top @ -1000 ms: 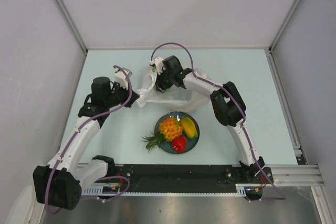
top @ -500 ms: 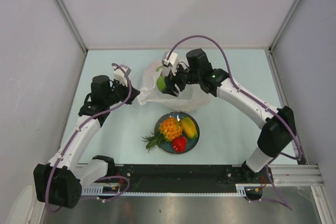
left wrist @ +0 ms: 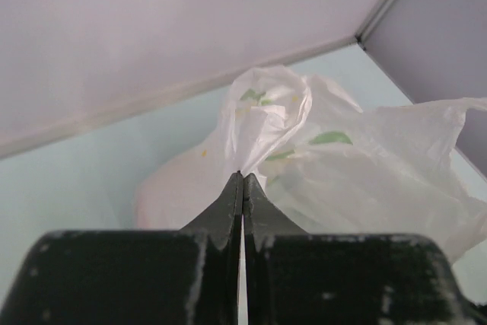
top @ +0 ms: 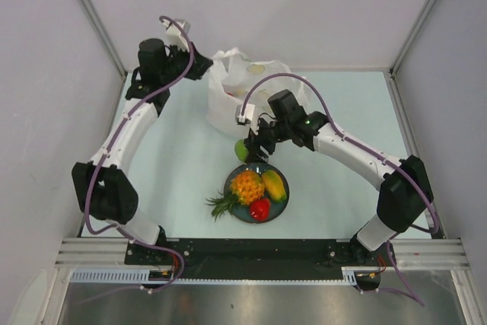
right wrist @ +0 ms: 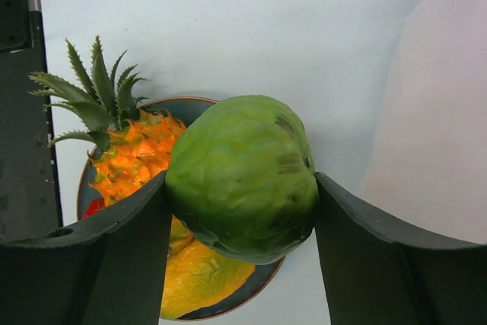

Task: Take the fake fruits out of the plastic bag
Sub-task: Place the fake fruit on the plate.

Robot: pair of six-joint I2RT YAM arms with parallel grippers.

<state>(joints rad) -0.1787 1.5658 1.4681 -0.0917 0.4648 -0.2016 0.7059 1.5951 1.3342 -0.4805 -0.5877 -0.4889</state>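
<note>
Clamping one green fruit, right gripper hovers by three plated fruits.

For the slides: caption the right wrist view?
Right gripper grips a green fake fruit, plate of pineapple and mango behind.

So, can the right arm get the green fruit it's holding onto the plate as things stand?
Probably yes. The right claw holds the green fruit at the plate's far rim with nothing between. The pineapple, yellow fruit and red fruit leave little bare room, though.
</note>
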